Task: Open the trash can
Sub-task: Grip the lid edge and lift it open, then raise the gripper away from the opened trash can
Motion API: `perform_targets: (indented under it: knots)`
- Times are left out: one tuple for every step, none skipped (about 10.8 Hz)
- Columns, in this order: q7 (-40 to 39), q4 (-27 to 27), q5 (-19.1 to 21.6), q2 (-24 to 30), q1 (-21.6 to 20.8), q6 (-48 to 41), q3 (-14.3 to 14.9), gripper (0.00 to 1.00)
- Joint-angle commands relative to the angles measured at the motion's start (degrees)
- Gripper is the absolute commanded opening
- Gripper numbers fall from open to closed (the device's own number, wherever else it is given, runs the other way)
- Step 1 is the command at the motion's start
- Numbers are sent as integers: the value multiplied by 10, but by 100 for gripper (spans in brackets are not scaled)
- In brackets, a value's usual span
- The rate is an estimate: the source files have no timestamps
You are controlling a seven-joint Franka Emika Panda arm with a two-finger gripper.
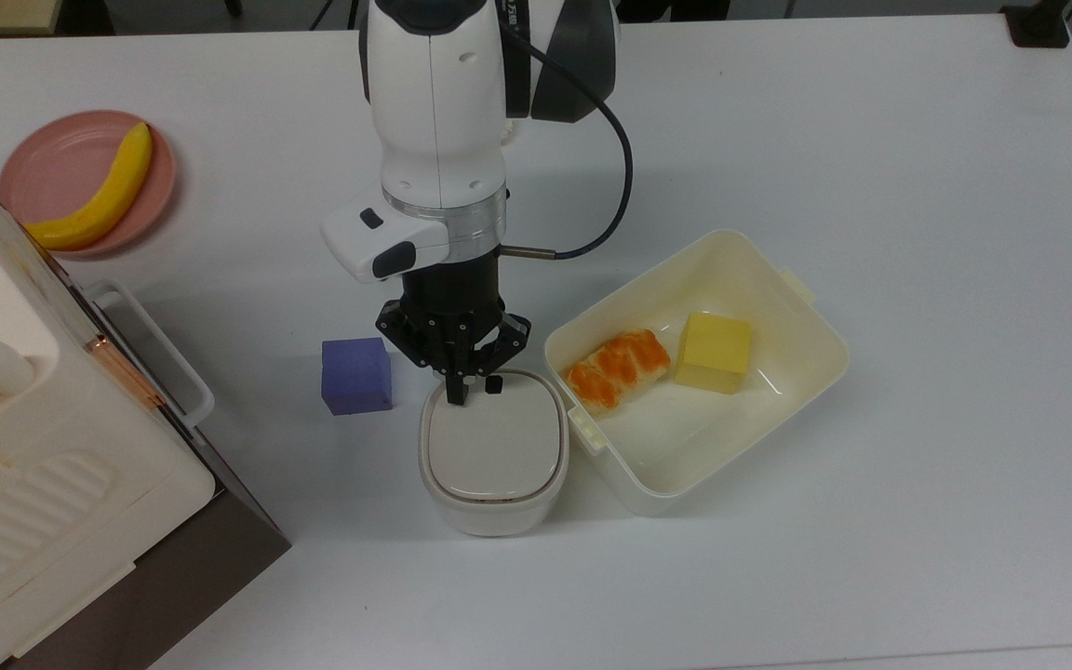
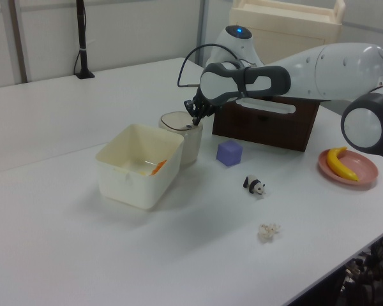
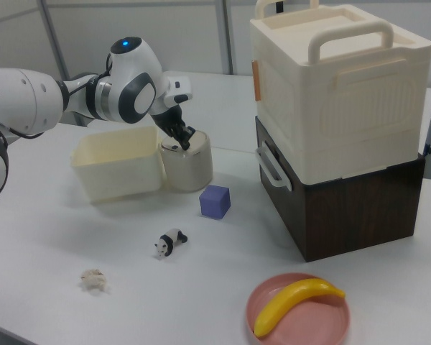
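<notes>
You've got end effector (image 1: pixel 458 395) down on trash can (image 1: pixel 493 456) lid, fingers pressed together, tip at lid's rear edge, just beside black button (image 1: pixel 494 382) on the top view's left. Lid flat, closed. Trash can sits mid-bench (image 1: pixel 917 186), touching cream tub (image 1: pixel 660 434) on the top view's right; purple cube (image 1: pixel 356 375) near on the top view's left. Tub holds orange pastry (image 1: pixel 617 368) and yellow block (image 1: pixel 713 352). Banana (image 1: pixel 99 191) on pink plate (image 1: pixel 57 158) well apart. In the left view, panda toy (image 2: pixel 255 185) on bench in front of cube.
</notes>
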State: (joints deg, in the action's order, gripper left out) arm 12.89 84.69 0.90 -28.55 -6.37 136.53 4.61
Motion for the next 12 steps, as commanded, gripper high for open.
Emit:
perform_targets:
  knots:
    - [16,8,0,55,8,-19,1,0]
    - [10,7,7,73,11,-73,1,0]
    - [-3,8,11,89,13,-116,1,0]
    - [-16,8,13,101,14,-162,1,3]
    - [-31,8,13,113,16,-215,1,18]
    - [-48,8,13,125,18,-257,1,51]
    - [-51,8,12,133,20,-295,2,76]
    - [-52,9,11,140,21,-319,2,100]
    - [-54,8,5,141,21,-338,2,100]
    - [-73,10,4,147,21,-357,2,100]
    - [-115,12,4,154,23,-386,2,100]
    - [-172,12,5,164,31,-424,2,100]
